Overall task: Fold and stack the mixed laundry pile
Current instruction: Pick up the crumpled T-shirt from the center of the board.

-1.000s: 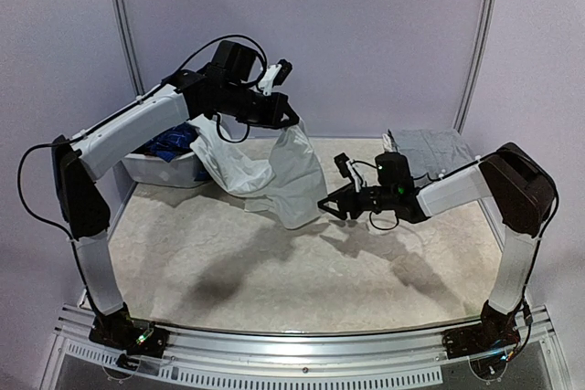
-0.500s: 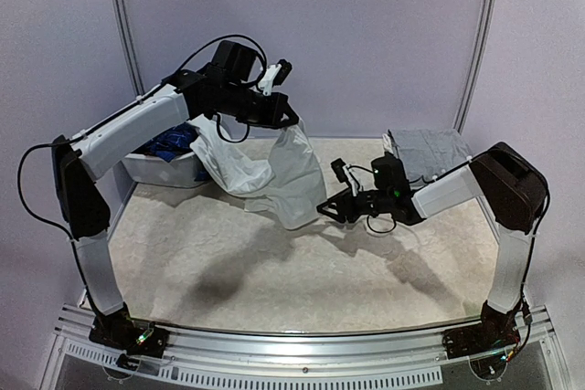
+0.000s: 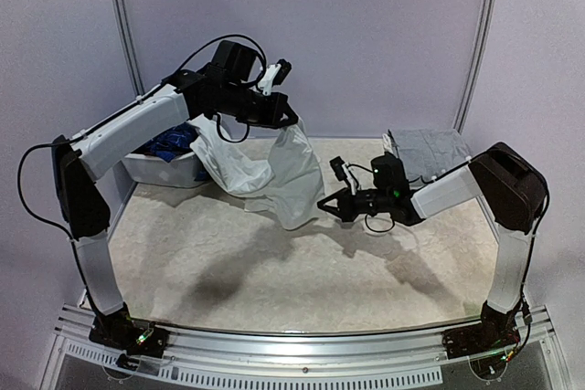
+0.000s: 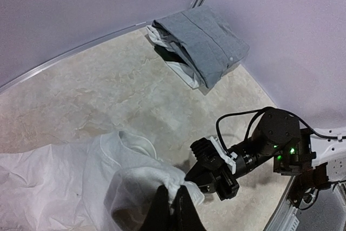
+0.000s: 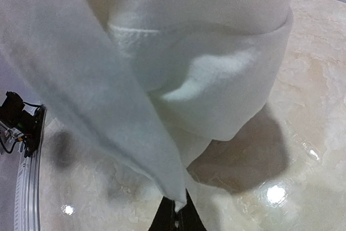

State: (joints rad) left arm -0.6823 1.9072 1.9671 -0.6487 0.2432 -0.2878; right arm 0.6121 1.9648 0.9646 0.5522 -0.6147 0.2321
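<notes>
Grip gained: our right gripper (image 3: 322, 204) has just clenched on the low edge of the white garment (image 3: 291, 180) that our left gripper (image 3: 293, 122) pinches aloft, so we judge spreading can begin.

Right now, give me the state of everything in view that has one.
white garment: raised, hanging unfolded, gripped at top and lower corner.
left tool: shut on the white garment's top.
right tool: shut on its lower corner.
grey garment: folded, lying flat at far right.
basket: upright, blue cloth bunched inside.
</notes>
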